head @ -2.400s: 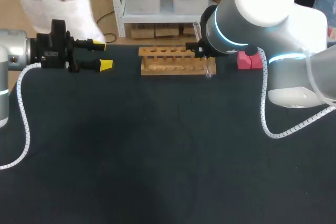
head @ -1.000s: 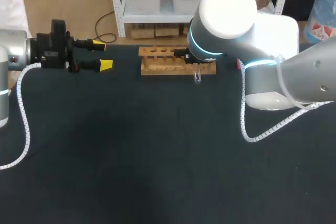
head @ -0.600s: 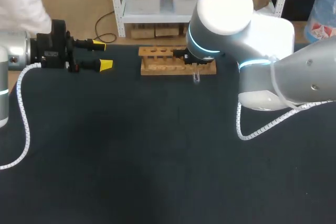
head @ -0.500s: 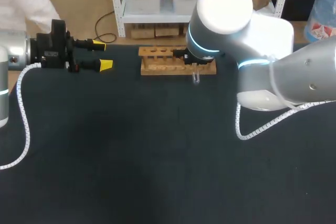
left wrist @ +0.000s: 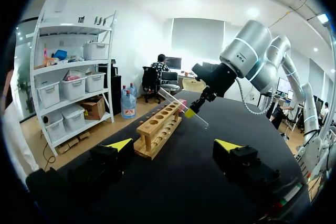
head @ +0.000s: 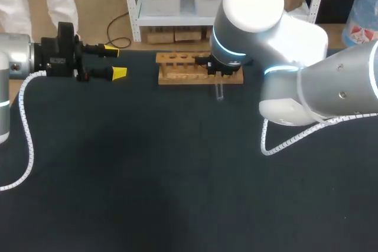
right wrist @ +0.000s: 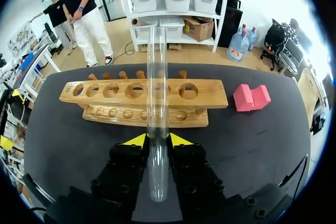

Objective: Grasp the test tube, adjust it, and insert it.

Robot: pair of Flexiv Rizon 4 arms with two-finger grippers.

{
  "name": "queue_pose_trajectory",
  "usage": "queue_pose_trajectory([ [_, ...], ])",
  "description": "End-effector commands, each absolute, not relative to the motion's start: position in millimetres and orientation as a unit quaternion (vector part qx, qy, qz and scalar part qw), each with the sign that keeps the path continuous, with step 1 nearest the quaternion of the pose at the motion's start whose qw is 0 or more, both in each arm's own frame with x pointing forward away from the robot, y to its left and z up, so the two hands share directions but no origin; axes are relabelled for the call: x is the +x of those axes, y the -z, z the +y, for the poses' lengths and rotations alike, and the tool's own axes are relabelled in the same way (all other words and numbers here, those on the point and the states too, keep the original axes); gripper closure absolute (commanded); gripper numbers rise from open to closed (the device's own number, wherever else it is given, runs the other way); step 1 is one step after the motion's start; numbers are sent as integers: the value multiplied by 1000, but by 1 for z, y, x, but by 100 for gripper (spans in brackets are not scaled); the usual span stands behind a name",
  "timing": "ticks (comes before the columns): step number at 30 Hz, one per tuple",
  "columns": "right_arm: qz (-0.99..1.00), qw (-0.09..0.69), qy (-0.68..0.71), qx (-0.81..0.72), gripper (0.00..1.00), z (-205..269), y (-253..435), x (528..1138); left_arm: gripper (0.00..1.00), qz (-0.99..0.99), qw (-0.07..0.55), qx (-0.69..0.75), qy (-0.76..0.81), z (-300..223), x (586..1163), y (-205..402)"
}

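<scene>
so the test tube (right wrist: 157,98) has slid left since the earlier shots. it was hanging off the right end of the rack (right wrist: 207,99), and now it's in front of the rack's right-of-middle holes, carried there by the right gripper (right wrist: 157,139). the left side hasn't budged.

the tube is clamped between the right gripper's two yellow tips, one on each side. most of the glass sticks out ahead of the fingers. makes sense to me: a long free stretch gives plenty of tube to feed into a hole without the fingers hitting the wood.

it isn't upright though. from the left wrist view it's on a slant. the upper end leans up over the rack and the lower end pokes down toward the worktop (head: 147,163) on the near side. as far as i can tell it touches neither.

in the right wrist view the long axis runs straight out along the fingers and crosses the top row of holes. the end by the wrist looks rounded, but i'm not 100% sure. my guess is it needs tipping to vertical before it goes in.

the left gripper (left wrist: 173,145) has its fingers wide apart with nothing in them. it's parked over the back left, well apart from the rack, probably just staying out of the way.

a pink block (right wrist: 250,97) sits just off the rack's right end.
</scene>
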State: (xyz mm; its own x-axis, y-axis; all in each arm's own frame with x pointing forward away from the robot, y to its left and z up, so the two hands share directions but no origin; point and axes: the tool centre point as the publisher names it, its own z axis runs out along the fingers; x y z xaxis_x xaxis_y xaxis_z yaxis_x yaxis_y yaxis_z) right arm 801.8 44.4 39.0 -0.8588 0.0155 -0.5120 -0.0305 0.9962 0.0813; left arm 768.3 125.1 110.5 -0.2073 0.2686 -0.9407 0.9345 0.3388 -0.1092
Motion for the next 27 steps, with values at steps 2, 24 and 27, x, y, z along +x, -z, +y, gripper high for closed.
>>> queue_pose_trajectory([
  [2, 965, 257, -44, -4, 100, 44, -35, 806, 0, 682, 452, 440, 370, 125, 768, -109],
  [24, 964, 260, -46, -10, 100, 48, -46, 796, 0, 682, 452, 440, 370, 125, 768, -109],
  [27, 963, 267, -47, -12, 100, 50, -53, 792, 0, 682, 452, 440, 370, 125, 768, -109],
])
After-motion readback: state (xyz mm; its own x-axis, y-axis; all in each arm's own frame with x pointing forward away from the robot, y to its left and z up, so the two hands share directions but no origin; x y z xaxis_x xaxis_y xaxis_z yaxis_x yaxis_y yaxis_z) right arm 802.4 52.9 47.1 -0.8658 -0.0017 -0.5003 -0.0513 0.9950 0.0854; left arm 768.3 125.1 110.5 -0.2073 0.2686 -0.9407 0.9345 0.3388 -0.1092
